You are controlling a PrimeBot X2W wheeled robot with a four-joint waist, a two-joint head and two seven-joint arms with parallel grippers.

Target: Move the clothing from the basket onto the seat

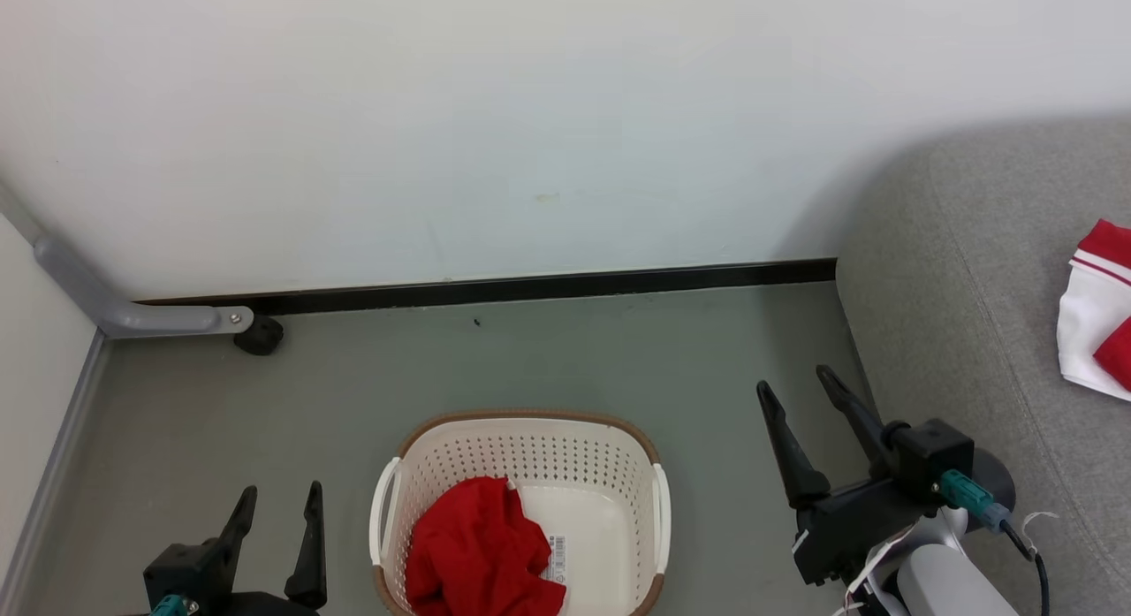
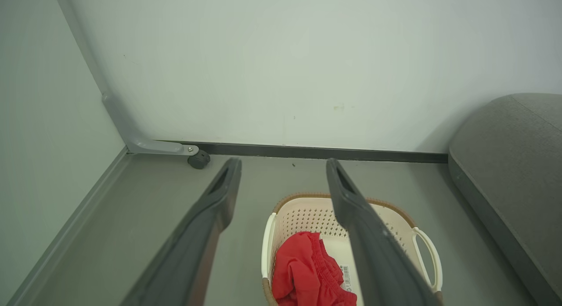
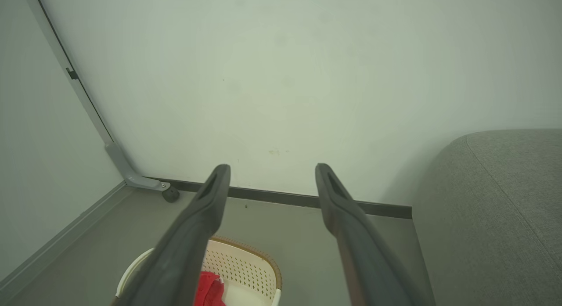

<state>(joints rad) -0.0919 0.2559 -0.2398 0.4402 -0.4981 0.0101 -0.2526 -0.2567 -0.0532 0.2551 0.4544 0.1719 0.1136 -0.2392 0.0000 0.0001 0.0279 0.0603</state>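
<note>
- A cream-white perforated plastic basket (image 1: 530,457), rounded-rectangular with a textured brown rim and smooth white loop handles, stands on the matte grey-green floor (image 1: 265,404) near the pale wall.
- A soft bright-red fabric garment (image 1: 482,550) lies crumpled in a heap in the basket's left half, just beside a barcode sticker (image 1: 557,558).
- A second garment (image 1: 1100,307), red with white panels and thin stripe trim, lies on the light-grey woven-upholstery sofa (image 1: 972,289), which has a rounded edge and a visible seam.
- The left pincer (image 1: 282,490), two long tapered dark fingers, stands spread and empty to the left of the basket.
- The right pincer (image 1: 793,377) is likewise spread wide and holds nothing, between basket and sofa.
</note>
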